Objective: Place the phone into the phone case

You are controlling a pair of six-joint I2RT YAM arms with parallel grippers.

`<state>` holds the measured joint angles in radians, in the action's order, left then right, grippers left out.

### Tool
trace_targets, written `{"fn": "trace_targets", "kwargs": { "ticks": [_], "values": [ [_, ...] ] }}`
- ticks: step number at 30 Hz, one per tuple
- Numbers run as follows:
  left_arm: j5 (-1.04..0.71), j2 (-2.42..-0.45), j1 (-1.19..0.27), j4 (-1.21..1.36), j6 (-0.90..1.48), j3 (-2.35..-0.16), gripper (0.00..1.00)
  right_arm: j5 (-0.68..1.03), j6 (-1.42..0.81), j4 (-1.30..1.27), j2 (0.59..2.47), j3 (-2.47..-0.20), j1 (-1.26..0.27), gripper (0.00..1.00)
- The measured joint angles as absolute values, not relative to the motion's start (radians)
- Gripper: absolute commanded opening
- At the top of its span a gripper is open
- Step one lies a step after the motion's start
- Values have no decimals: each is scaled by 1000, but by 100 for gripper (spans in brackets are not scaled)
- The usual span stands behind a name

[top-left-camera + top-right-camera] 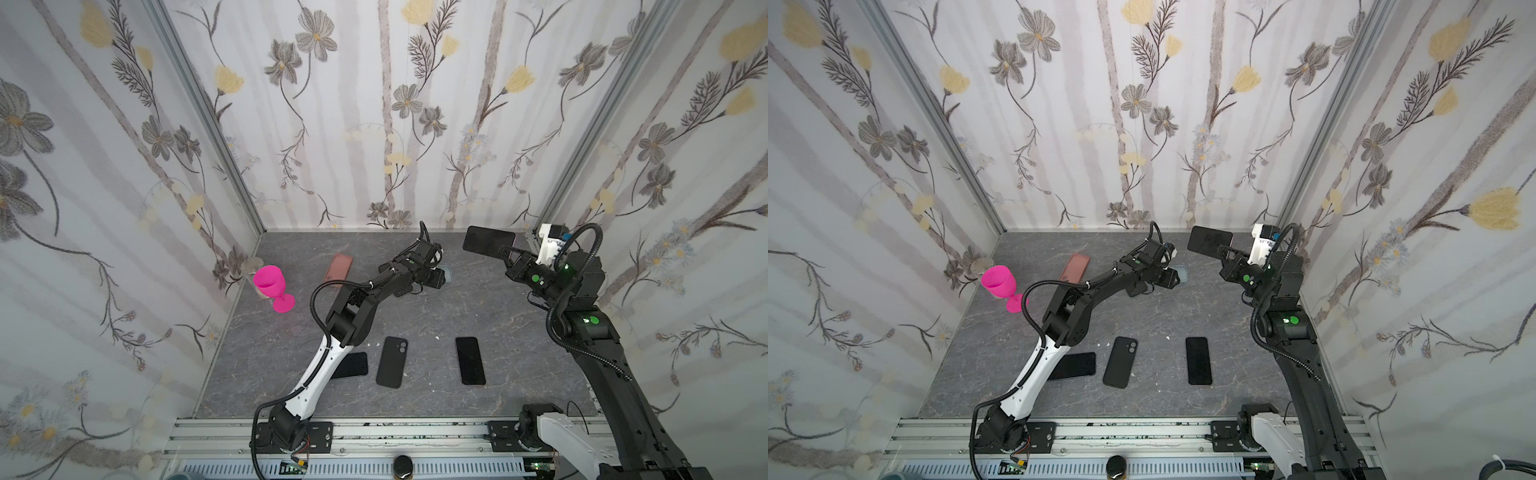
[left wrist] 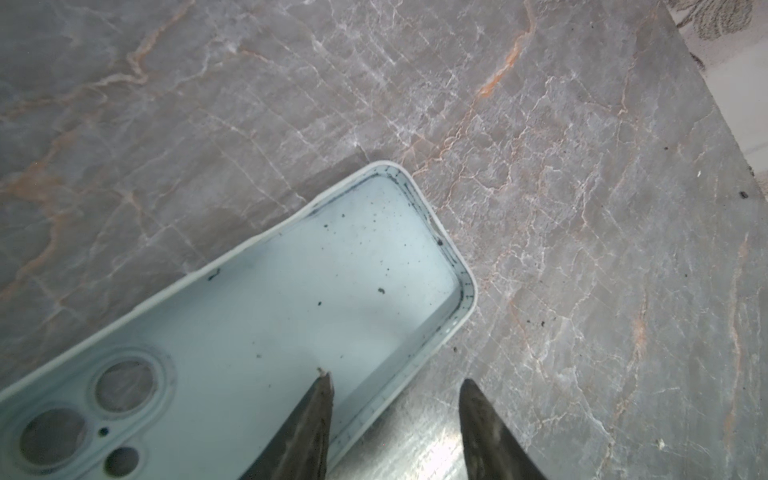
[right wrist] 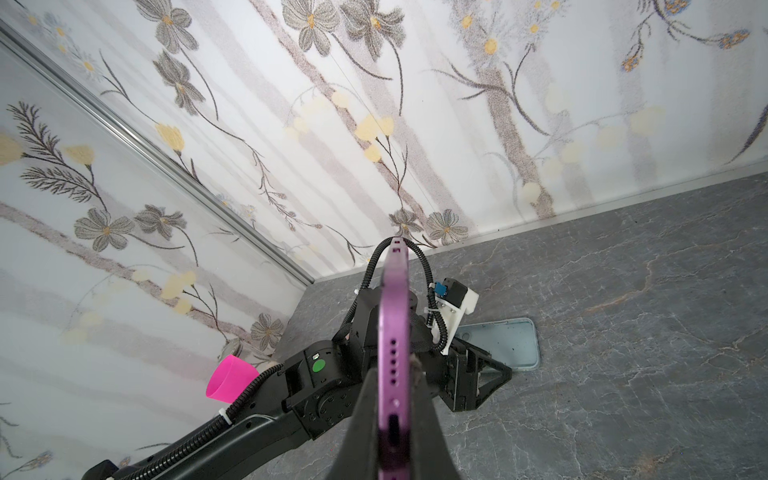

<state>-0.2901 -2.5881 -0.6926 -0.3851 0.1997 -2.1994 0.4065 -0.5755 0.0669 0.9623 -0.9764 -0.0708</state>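
The right hand [image 3: 392, 374] clamps the purple phone [image 3: 392, 299]; the left hand [image 2: 397, 378], apart, straddles the pale case [image 2: 291, 311] rim.

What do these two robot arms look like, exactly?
Both are mostly black with one white section low down. The left arm and right arm carry ribbed black cables and round green dots. The left gripper and right gripper each end in two dark, tapered fingers.
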Motion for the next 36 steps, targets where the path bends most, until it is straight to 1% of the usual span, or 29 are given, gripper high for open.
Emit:
{"fn": "trace_targets", "kwargs": {
  "ticks": [3,6,14,19,23,30,33,36],
  "values": [
    [-323,-2562,-698,-371,179,-2147,44,414,-585,63,963,-971,-71,0],
    [-349,-2504,-715,-340,141,-2036,44,421,-587,63,964,-969,-71,0],
    [-404,-2285,-765,-188,113,-1636,45,425,-594,64,952,-956,-70,0],
    [-419,-2177,-805,-112,149,-1452,46,431,-593,79,939,-925,-67,0],
    [-423,-2133,-822,-103,186,-1395,46,443,-594,95,937,-904,-67,0],
    [-404,-2078,-819,-164,209,-1390,47,472,-597,147,942,-901,-67,0],
    [-396,-2017,-815,-164,210,-1382,47,477,-582,188,942,-911,-67,0],
    [-395,-1925,-803,-140,226,-1319,47,483,-548,229,959,-934,-67,0]
  ]
}}
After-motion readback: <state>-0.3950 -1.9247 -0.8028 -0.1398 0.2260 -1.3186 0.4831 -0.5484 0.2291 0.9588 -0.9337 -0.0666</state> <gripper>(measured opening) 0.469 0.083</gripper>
